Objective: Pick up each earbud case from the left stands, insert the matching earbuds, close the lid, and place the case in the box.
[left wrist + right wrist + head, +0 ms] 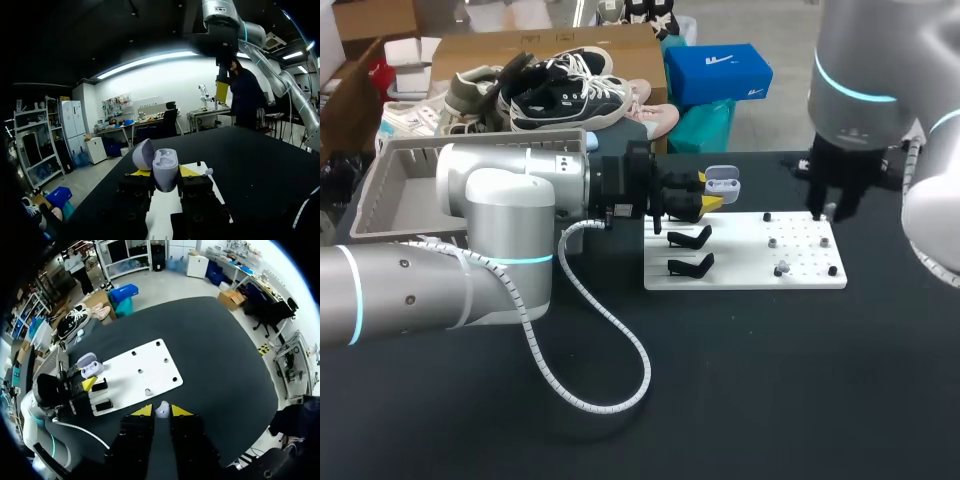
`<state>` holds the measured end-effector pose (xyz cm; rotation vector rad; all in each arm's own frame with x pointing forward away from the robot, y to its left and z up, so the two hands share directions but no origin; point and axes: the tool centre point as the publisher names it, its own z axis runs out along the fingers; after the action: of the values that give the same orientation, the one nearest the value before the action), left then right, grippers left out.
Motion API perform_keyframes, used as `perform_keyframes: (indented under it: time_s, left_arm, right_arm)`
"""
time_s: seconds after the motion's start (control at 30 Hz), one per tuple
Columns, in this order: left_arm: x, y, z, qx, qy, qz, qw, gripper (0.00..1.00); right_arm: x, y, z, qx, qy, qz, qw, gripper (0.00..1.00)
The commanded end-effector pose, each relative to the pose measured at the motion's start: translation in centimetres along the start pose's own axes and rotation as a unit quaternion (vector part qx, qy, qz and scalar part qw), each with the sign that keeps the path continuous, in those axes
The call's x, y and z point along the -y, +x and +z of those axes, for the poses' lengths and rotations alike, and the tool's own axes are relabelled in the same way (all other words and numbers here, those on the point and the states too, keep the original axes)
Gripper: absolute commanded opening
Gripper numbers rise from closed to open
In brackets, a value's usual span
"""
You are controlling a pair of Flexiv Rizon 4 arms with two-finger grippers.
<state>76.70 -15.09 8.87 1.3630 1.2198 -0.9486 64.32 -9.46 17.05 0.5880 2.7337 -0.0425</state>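
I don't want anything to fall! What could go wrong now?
The earbud is tiny between the tips of the right hand, so it might slip out and drop onto the table. The open earbud case is pinched only at its lower part by the left hand; a push while fitting could tilt it.

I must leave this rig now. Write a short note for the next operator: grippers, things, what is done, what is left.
Left gripper: shut on the open pale lilac earbud case, held up near the white board.
Right gripper: seems shut on a small white earbud, just past the board's edge.
A second white earbud sits on the board; two black stands are empty.
Done: case picked up, lid open.
Left: insert both earbuds, close lid, put case in the grey box.
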Motion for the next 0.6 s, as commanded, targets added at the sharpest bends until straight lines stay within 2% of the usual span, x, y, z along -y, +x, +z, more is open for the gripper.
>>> perform_keyframes:
  time_s: [0.03, 0.4, 0.6]
  left_arm:
    - [0.1, 0.0, 0.0, 0.001, -0.001, 0.001, 1.0, 0.0]
    - [0.1, 0.0, 0.0, 0.001, -0.001, 0.001, 1.0, 0.0]
    - [0.1, 0.0, 0.0, 0.001, -0.001, 0.001, 1.0, 0.0]
  right_arm:
    - [-1.5, 0.2, -0.9, 0.015, 0.003, 0.021, 1.0, 0.0]
    - [-5.9, -1.4, -0.7, 0.002, 0.001, 0.09, 0.996, 0.0]
    - [-8.1, -2.3, -0.6, 0.016, -0.017, 0.089, 0.996, 0.0]
